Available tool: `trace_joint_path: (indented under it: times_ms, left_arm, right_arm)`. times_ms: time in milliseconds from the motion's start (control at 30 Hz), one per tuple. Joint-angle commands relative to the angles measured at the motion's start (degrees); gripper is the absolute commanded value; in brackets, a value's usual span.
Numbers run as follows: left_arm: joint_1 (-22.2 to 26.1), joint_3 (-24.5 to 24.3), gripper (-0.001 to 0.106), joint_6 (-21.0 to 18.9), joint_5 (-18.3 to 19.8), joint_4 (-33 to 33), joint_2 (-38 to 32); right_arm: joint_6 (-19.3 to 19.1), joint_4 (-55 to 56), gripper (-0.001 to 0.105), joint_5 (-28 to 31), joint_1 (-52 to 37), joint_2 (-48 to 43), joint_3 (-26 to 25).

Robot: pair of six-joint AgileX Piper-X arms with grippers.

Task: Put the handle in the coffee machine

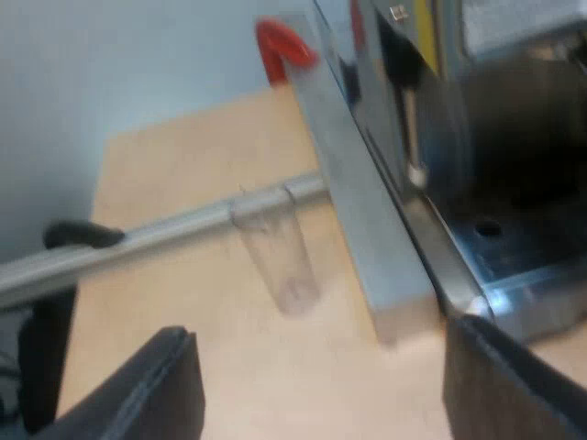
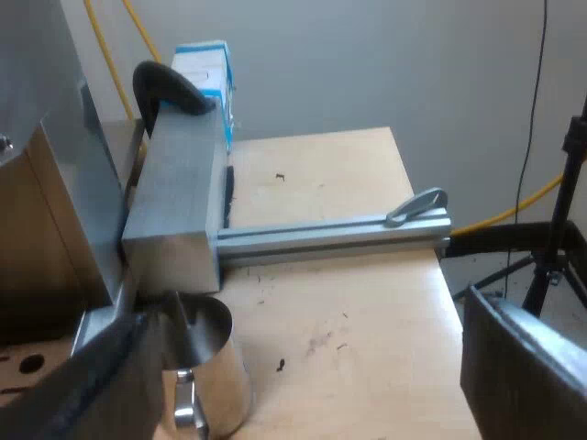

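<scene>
My left gripper (image 1: 321, 344) is open above the wooden table, with nothing between its fingers (image 1: 165, 390). Just beyond it a clear measuring glass (image 1: 280, 261) stands upright on the table, close to a long metal block (image 1: 367, 229) that runs along the espresso machine (image 1: 440, 110). The machine's steel drip tray (image 1: 514, 266) lies near one finger. My right gripper (image 2: 312, 312) is also open and holds nothing. A shiny steel jug (image 2: 206, 367) stands by one of its fingers (image 2: 105, 390), at the machine's side (image 2: 46, 192).
A grey metal block (image 2: 174, 211) with a black clamp (image 2: 170, 87) lies against the machine. An aluminium rail (image 2: 339, 234) crosses the table from it. A red curved piece (image 1: 280, 46) sits at the block's far end. A blue and white box (image 2: 206, 69) and a tripod (image 2: 559, 247) stand farther off.
</scene>
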Motion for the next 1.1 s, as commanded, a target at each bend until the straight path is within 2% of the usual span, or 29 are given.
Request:
trace_joint_path:
  times_ms: [33,167,300,367,467,733,1100]
  left_arm:
    - [0.12,2.46,0.058,-1.11,-0.84,-6.57,-7.88]
    - [0.12,6.99,0.058,-1.11,-0.84,-11.83,-7.88]
    - [0.12,10.07,0.058,-2.06,-0.84,-12.27,-7.88]
    - [0.12,11.69,0.058,-4.56,-0.84,-12.1,-7.88]
    - [0.12,13.15,0.058,-5.27,-0.84,-12.12,-7.88]
    - [0.12,14.45,0.058,-5.27,-0.84,-11.09,-7.72]
    - [0.12,14.45,0.058,-5.27,-0.84,-11.09,-7.73]
  right_arm:
    - [-0.23,-0.81,0.07,-0.54,-0.05,-2.46,1.69]
    - [-0.23,-0.55,0.07,-2.54,-0.05,-2.46,5.02]
    - [-0.23,-0.35,0.07,-5.05,-0.05,-2.46,7.94]
    - [-0.23,-0.35,0.07,-5.82,-0.05,-2.46,9.82]
    - [-0.23,-0.35,0.07,-5.87,-0.05,-2.46,12.21]
    - [-0.23,0.08,0.07,-5.87,-0.05,-2.36,16.81]
    - [-0.23,-0.37,0.07,-5.68,-0.05,-2.43,16.95]
